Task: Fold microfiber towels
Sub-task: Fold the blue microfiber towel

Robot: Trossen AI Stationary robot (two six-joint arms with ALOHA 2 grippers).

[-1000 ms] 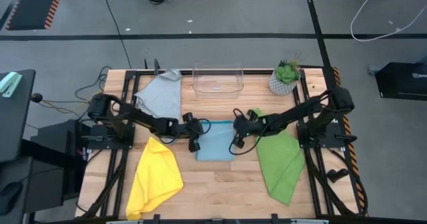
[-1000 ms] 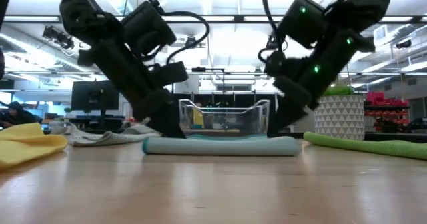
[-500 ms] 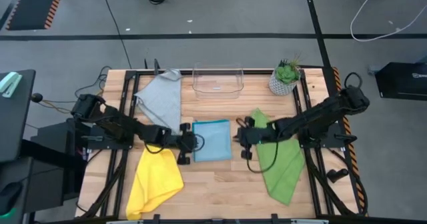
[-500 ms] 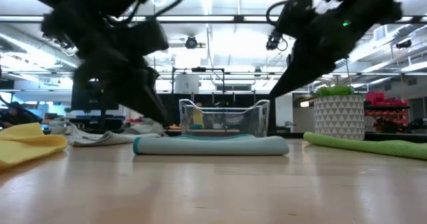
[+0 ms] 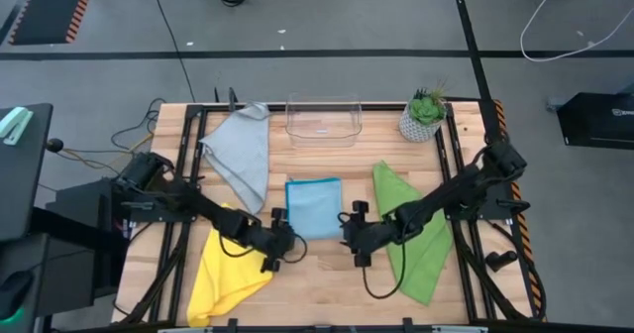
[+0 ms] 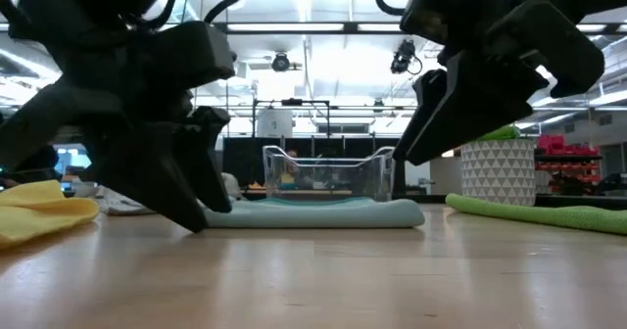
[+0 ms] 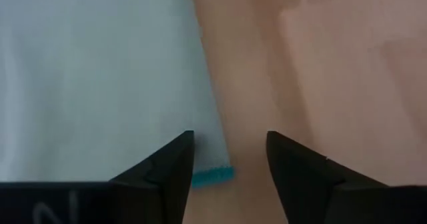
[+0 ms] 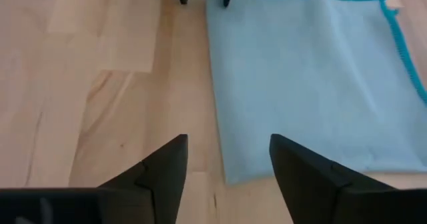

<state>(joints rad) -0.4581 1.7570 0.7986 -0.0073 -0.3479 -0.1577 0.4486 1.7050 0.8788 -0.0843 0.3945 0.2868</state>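
With both sets of jaws wide and empty at the light blue towel (image 5: 314,206)'s near corners, I'd pinch each corner squarely before folding it.

From table level my left arm (image 6: 147,133) fills the near side and blocks one end of the light blue towel (image 6: 313,212). My left wrist view crops that towel on two sides, and my right wrist view crops one edge. The clear bin (image 6: 328,175) looks empty.
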